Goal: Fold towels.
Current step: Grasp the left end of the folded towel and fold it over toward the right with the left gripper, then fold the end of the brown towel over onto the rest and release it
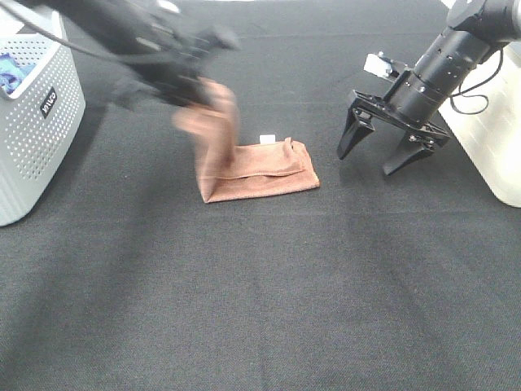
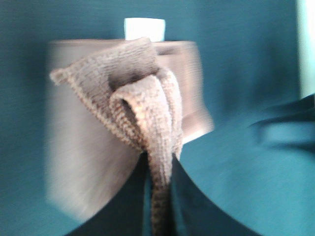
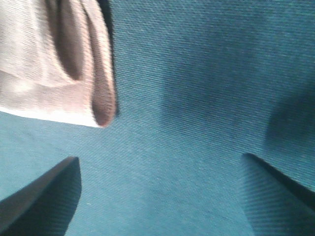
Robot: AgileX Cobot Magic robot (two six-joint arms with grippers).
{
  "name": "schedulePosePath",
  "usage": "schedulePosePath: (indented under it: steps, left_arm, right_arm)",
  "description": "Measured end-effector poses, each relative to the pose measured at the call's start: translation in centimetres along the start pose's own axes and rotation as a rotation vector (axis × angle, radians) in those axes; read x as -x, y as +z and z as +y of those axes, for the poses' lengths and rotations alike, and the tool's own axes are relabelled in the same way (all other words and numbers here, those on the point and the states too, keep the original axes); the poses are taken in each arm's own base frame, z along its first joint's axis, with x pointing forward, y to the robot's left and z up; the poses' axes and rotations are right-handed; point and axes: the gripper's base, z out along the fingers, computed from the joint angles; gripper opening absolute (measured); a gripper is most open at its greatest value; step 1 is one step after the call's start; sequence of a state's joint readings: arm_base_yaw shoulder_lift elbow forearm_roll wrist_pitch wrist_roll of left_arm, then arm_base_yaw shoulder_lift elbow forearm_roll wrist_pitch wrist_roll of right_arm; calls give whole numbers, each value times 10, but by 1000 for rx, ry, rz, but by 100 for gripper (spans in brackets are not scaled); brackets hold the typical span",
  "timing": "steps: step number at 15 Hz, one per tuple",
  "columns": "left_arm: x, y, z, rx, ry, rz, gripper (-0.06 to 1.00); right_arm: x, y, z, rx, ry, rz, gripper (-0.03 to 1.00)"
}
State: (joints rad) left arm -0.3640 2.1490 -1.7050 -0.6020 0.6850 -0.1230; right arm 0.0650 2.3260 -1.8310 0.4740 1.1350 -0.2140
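Note:
The reddish-brown towel lies folded into a strip on the black cloth, its white tag at the far edge. My left gripper, blurred by motion, is shut on the towel's left end and holds it lifted above the rest. In the left wrist view the pinched fold hangs between the fingers, with the tag beyond. My right gripper is open and empty, hovering just right of the towel. In the right wrist view the towel's right end shows beyond the spread fingers.
A white perforated basket stands at the left edge. A white container stands at the right edge behind my right arm. The black cloth covers the whole table.

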Motion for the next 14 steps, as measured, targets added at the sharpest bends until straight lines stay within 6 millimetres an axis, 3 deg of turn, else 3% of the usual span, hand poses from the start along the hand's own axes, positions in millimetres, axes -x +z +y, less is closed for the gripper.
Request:
schedulePosePath:
  steps: [4,6,8,9,12,14]
  left_arm:
    - [-22,57,-7,-25,-55,-47,9]
    - [-26,71,-5,-28,-104,-64,32]
    - [-24,74,-8,-64,-173,-97,57]
    - [-23,74,-12,-87,-205,-105,62]
    - [-8,64,-25,-141,-143,-156,65]
    - [9,48,-24,-147,-42,-209,65]
  right_arm:
    - [0,0,1,8,4,-2,81]
    - [0,0,1,12,5,-2,81]
    - [0,0,2,25,12,-4,81]
    - [0,0,3,33,15,-4,81]
    - [0,-5,12,103,2,-11,81]
    - [0,-18,26,201,-39,-37,81]
